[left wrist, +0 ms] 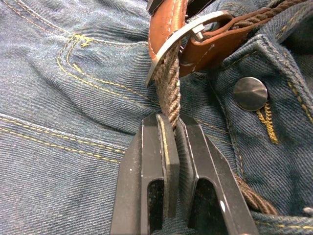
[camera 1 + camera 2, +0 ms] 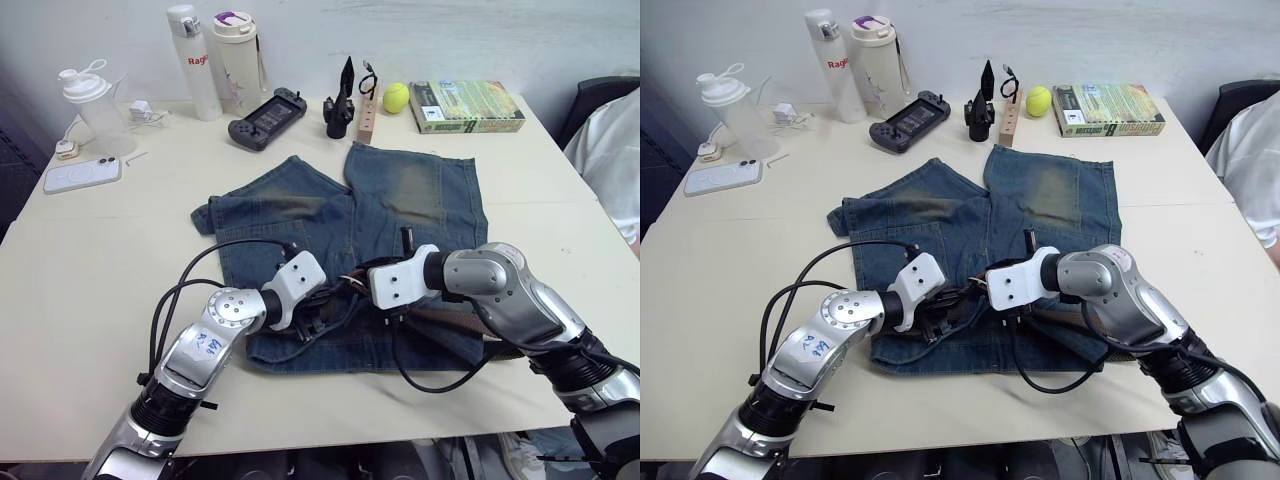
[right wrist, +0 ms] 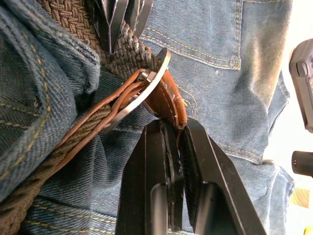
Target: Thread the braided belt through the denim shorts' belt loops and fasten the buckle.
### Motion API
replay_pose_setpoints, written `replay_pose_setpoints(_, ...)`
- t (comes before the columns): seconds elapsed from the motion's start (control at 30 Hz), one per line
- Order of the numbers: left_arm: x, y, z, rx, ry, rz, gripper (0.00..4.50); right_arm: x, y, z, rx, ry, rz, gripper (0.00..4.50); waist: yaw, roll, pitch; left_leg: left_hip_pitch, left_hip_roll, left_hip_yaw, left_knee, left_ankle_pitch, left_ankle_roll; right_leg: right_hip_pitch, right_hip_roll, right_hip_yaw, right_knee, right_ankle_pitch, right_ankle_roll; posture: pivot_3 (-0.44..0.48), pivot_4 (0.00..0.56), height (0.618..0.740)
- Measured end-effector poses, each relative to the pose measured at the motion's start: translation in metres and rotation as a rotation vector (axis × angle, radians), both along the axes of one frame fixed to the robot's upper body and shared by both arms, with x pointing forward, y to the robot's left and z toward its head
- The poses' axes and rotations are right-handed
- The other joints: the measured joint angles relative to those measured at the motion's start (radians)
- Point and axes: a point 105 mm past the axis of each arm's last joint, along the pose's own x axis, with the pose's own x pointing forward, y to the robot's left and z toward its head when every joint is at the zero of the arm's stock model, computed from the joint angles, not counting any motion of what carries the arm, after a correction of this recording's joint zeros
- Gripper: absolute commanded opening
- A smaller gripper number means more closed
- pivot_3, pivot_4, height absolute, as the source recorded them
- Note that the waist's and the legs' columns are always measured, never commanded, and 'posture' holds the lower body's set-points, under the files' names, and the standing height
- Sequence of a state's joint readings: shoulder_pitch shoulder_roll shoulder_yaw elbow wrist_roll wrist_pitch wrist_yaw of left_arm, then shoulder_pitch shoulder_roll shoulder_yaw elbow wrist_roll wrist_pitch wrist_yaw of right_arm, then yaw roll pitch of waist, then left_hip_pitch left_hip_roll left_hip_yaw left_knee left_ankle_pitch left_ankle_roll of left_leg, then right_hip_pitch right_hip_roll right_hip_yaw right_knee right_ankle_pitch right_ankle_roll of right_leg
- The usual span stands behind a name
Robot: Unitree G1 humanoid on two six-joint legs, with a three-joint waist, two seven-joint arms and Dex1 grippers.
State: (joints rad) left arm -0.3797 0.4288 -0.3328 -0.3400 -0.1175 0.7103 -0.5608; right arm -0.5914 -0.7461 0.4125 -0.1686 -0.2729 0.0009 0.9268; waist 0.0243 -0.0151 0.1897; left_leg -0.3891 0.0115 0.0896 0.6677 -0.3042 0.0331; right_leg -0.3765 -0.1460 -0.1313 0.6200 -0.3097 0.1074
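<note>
Left gripper (image 1: 171, 128) pinches the braided belt (image 1: 168, 90) short of the buckle (image 1: 181, 36), to feed it, I judge | right gripper (image 3: 175, 128) clamps tan tip (image 3: 168, 100) past the frame | denim shorts (image 2: 400, 200) mid-table (image 2: 100, 260), waistband at 6 o'clock | bottles (image 2: 215, 60), phone (image 2: 82, 175), controller (image 2: 266, 117), ball (image 2: 396, 97), book (image 2: 465, 106) at 12 | person's sleeve (image 2: 610, 160) at 3.

Bottles (image 2: 195, 60), game controller (image 2: 266, 117), yellow ball (image 2: 396, 97), book (image 2: 466, 106), phone (image 2: 82, 175) along table (image 2: 80, 290).
</note>
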Motion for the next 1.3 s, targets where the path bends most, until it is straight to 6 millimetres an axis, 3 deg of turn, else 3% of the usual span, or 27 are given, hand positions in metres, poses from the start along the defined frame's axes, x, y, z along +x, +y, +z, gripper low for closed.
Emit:
replay_pose_setpoints(0.03, -0.001, 0.0, 0.0, 0.002, 0.0, -0.007, 1.02, -0.001, 0.001, 0.0, 0.005, 0.003, -0.001, 0.0, 0.0, 0.0, 0.0, 0.0, 0.0, 0.0, 0.0, 0.0, 0.0, 0.0, 0.0, 0.0, 0.0, 0.0, 0.0, 0.0, 0.15, 0.717)
replay_pose_setpoints(0.1, -0.004, 0.002, 0.0, 0.005, -0.008, -0.033, 2.0, -0.004, 0.004, -0.002, 0.017, 0.013, 0.0, 0.0, -0.001, 0.0, 0.0, 0.0, 0.0, 0.0, 0.0, 0.0, 0.0, 0.0, 0.0, 0.0, 0.0, 0.0, 0.0, 0.0, 0.15, 0.717)
replay_pose_setpoints(0.13, -0.005, 0.003, 0.001, 0.007, -0.011, -0.041, 2.19, -0.005, 0.004, -0.003, 0.02, 0.016, 0.001, 0.0, -0.002, 0.001, 0.0, 0.0, 0.0, 0.0, 0.0, 0.0, 0.0, 0.0, 0.0, 0.0, 0.0, 0.0, 0.0, 0.0, 0.15, 0.717)
replay_pose_setpoints(0.23, -0.014, 0.013, 0.006, -0.03, 0.009, -0.073, 2.19, -0.006, 0.004, -0.003, 0.031, 0.019, -0.009, 0.0, -0.005, 0.001, 0.001, 0.0, 0.001, 0.0, -0.001, 0.0, -0.001, 0.0, 0.0, 0.0, 0.0, 0.0, 0.0, 0.0, 0.15, 0.717)
replay_pose_setpoints(0.4, -0.046, 0.056, 0.035, -0.193, 0.147, -0.199, 2.19, -0.004, -0.001, -0.002, 0.071, 0.021, -0.066, 0.0, -0.018, 0.005, 0.004, 0.0, 0.002, -0.001, 0.0, 0.0, -0.002, -0.001, 0.0, 0.0, 0.0, -0.001, -0.002, 0.0, 0.15, 0.717)
replay_pose_setpoints(0.5, -0.055, 0.072, 0.043, -0.225, 0.202, -0.242, 1.44, -0.006, -0.002, -0.002, 0.083, 0.016, -0.074, 0.0, -0.018, 0.006, 0.004, 0.0, 0.001, -0.001, -0.001, 0.0, -0.002, -0.001, 0.001, -0.001, 0.0, -0.001, -0.002, 0.0, 0.15, 0.717)
replay_pose_setpoints(0.6, -0.05, 0.087, 0.053, -0.305, 0.232, -0.232, 0.12, -0.007, -0.001, -0.002, 0.093, 0.014, -0.08, 0.0, -0.018, 0.006, 0.005, 0.0, 0.001, -0.001, 0.0, 0.0, -0.002, -0.001, 0.001, -0.001, 0.0, -0.001, -0.002, 0.0, 0.15, 0.717)
replay_pose_setpoints(0.73, -0.023, 0.104, 0.053, -0.302, 0.209, -0.174, 0.05, -0.007, -0.002, 0.002, 0.113, -0.005, -0.086, 0.0, -0.017, 0.007, 0.005, 0.0, 0.001, 0.0, -0.001, 0.0, -0.002, -0.001, 0.007, -0.001, 0.001, -0.001, -0.002, 0.0, 0.15, 0.717)
replay_pose_setpoints(0.83, -0.004, 0.105, 0.035, -0.187, 0.179, -0.139, 0.05, -0.008, -0.001, 0.003, 0.119, -0.019, -0.075, 0.0, -0.02, 0.007, 0.005, 0.0, 0.001, 0.001, -0.001, -0.001, -0.002, -0.001, 0.008, 0.001, 0.001, -0.001, -0.001, 0.0, 0.15, 0.717)
replay_pose_setpoints(0.97, -0.007, 0.096, -0.009, 0.029, 0.158, -0.23, 0.05, -0.014, -0.001, 0.014, 0.153, -0.072, -0.055, 0.0, -0.025, 0.007, 0.005, -0.002, 0.002, 0.003, -0.002, -0.001, -0.002, -0.005, 0.009, 0.001, 0.001, -0.001, -0.001, 0.0, 0.15, 0.717)
replay_pose_setpoints(1.2, -0.01, 0.099, -0.017, 0.159, 0.02, -0.333, 0.05, -0.029, -0.022, 0.049, 0.236, -0.17, -0.062, 0.0, -0.027, 0.007, 0.005, 0.002, 0.004, 0.004, -0.002, -0.001, -0.003, -0.003, 0.01, 0.004, 0.001, -0.001, -0.002, 0.0, 0.15, 0.717)
replay_pose_setpoints(1.3, -0.009, 0.098, -0.018, 0.18, -0.017, -0.356, 0.05, -0.033, -0.039, 0.076, 0.294, -0.215, -0.089, 0.0, -0.026, 0.008, 0.004, 0.002, 0.004, 0.004, -0.003, -0.002, -0.003, -0.002, 0.004, 0.003, 0.002, -0.001, -0.002, 0.0, 0.15, 0.717)
